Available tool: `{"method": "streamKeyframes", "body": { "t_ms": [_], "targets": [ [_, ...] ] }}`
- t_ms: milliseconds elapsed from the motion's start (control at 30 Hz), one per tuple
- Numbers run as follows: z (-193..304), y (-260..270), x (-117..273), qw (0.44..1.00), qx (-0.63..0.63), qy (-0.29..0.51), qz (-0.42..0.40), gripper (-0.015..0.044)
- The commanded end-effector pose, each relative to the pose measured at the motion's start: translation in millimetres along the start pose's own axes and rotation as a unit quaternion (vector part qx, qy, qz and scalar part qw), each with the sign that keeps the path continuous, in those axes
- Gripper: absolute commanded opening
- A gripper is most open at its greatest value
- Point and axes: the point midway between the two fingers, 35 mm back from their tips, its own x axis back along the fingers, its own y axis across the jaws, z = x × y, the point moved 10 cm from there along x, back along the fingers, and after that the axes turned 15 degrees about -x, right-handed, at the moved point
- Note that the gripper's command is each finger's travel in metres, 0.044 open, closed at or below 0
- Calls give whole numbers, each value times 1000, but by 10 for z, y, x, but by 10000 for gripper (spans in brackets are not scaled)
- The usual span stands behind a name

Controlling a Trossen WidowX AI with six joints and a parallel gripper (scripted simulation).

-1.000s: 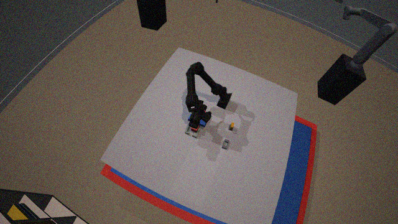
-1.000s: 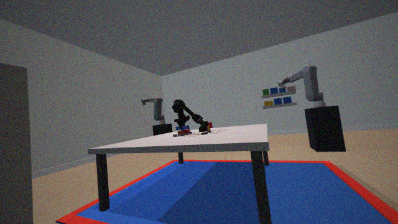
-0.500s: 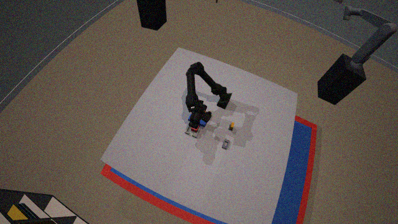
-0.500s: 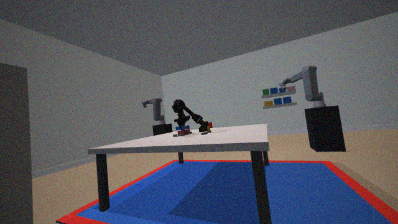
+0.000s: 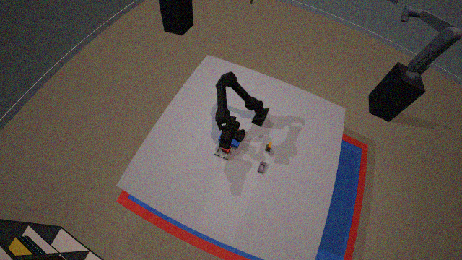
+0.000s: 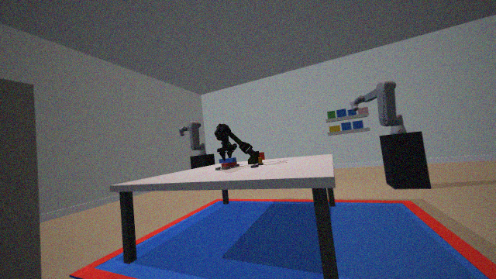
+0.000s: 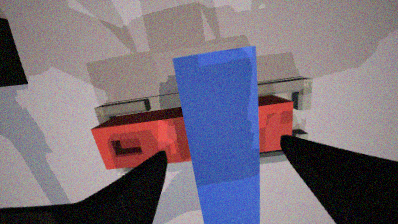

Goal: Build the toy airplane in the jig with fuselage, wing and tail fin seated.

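The red fuselage (image 5: 226, 149) (image 6: 229, 165) (image 7: 150, 137) lies in the grey cradle (image 7: 122, 107); its tail socket shows empty at the left in the wrist view. The blue wing (image 5: 234, 144) (image 6: 228, 160) (image 7: 222, 115) lies crosswise over the middle of the fuselage. Its tab and the socket under it are hidden, so I cannot tell how fully it sits. My gripper (image 6: 228, 156) (image 7: 222, 148) is open, with one finger on each side of the wing and a gap to both. The yellow tail fin (image 5: 269, 145) (image 6: 260, 160) stands apart on the table, in a dark holder.
A small grey holder (image 5: 262, 167) (image 6: 254, 166) stands on the white table (image 5: 231, 213) (image 6: 287, 175), near the tail fin. A red block (image 6: 262, 156) shows behind the arm's base in the exterior view.
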Motion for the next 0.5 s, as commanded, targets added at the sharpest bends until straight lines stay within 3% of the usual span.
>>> {"method": "streamKeyframes", "body": {
  "t_ms": [0,233,467],
  "targets": [
    [-1,-4,25,1000,0,0,0,440],
    [-16,3,832,1000,2,1,1,440],
    [-21,-26,855,1000,-7,1,1,440]
  ]
}}
